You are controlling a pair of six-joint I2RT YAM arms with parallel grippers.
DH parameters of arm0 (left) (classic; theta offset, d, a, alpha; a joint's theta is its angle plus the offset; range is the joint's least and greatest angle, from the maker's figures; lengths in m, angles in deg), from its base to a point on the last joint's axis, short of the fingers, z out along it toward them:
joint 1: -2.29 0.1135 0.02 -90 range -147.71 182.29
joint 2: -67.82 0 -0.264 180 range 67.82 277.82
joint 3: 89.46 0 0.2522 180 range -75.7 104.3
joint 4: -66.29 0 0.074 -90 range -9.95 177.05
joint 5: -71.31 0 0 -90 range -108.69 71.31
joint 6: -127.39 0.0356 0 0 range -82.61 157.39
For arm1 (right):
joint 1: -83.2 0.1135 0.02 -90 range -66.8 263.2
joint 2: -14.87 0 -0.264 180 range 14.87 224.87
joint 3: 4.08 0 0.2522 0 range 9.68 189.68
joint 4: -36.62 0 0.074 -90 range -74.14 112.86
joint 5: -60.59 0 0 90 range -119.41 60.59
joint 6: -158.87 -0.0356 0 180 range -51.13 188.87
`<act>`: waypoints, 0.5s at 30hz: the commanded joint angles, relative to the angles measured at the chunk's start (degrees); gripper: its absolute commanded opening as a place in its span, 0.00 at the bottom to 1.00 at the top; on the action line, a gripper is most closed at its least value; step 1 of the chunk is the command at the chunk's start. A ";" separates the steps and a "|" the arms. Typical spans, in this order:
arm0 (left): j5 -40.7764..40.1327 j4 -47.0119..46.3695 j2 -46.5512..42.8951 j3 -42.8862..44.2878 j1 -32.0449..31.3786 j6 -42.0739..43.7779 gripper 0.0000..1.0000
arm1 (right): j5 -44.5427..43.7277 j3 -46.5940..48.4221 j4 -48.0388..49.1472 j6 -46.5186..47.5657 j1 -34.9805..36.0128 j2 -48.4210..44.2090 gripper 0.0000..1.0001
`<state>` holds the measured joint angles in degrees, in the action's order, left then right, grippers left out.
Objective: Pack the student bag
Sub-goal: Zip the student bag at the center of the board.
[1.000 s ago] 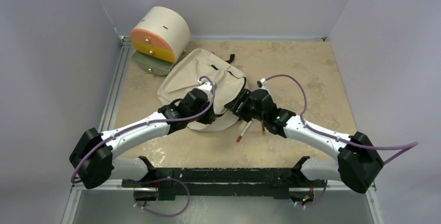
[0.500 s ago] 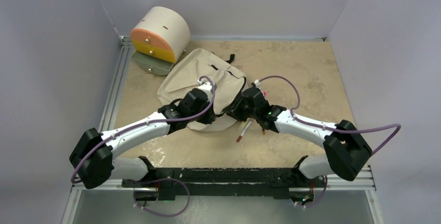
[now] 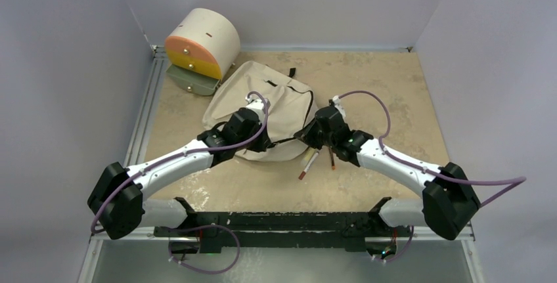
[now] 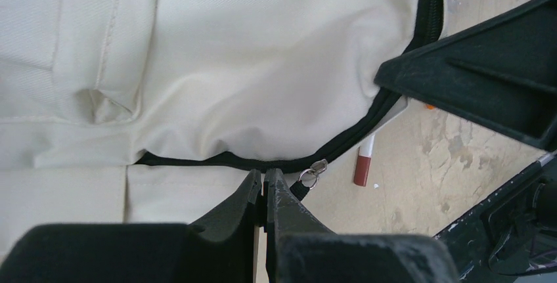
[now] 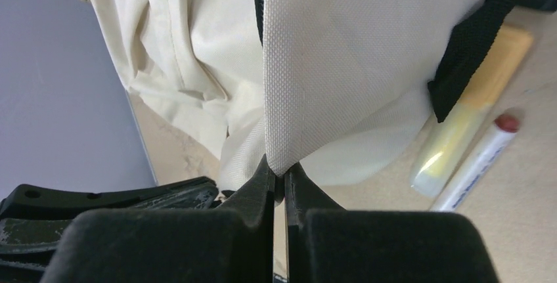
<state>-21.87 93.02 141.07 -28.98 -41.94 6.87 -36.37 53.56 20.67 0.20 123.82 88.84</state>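
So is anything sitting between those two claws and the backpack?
Nothing visible. The right gripper is shut on a corner of the student bag, and the left gripper is shut at its black zipper, beside the zipper pull. The markers lie on the table beside the bag, not in the way.

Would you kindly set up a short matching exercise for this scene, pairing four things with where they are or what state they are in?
Things:
1. cream-and-orange cylindrical drawer unit
2. white marker with a dark red cap
3. left pincer
4. right pincer

Places or states:
A. shut on a woven corner of the beige fabric student bag
B. at the far left corner of the table
C. shut on the bag's edge at the black zipper, beside the metal pull ring
D. lying on the table by the bag's near edge

Pairs: 1-B, 2-D, 3-C, 4-A
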 commanded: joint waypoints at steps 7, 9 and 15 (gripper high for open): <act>-0.81 1.15 -1.31 1.66 1.82 2.21 0.00 | -9.74 4.10 -6.25 11.22 -6.76 -3.92 0.00; -1.03 1.42 -1.44 1.14 2.30 2.22 0.00 | -10.56 4.77 -6.75 12.39 -7.10 -4.07 0.00; -2.45 2.61 -1.47 -1.13 3.07 1.52 0.00 | -11.25 6.59 -7.19 14.44 -7.40 -4.45 0.00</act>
<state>-21.48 91.36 141.07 -28.54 -40.38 7.00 -38.79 56.66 15.22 10.26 118.68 86.85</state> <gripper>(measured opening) 0.015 0.023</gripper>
